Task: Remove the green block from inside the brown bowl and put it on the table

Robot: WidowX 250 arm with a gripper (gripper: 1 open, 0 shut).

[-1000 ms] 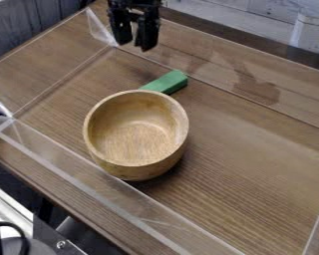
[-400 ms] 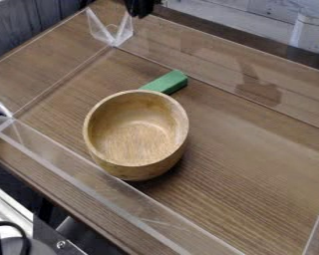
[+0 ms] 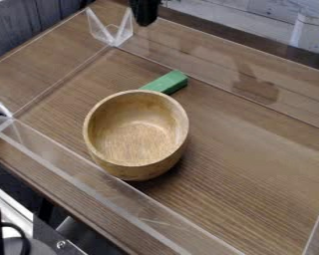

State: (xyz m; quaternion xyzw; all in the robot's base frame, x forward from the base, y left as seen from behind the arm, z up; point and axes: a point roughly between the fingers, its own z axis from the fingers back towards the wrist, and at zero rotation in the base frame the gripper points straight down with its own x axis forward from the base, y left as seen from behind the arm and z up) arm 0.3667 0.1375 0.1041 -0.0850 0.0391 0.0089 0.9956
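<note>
Dark wood table (image 3: 242,139), clear plastic walls (image 3: 69,164)

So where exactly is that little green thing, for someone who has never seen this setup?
Find the round wooden brown bowl near the middle of the dark table. Just behind its far rim, lying flat on the tabletop and not inside the bowl, is the green block. It is the only bright green thing, small and elongated.
</note>
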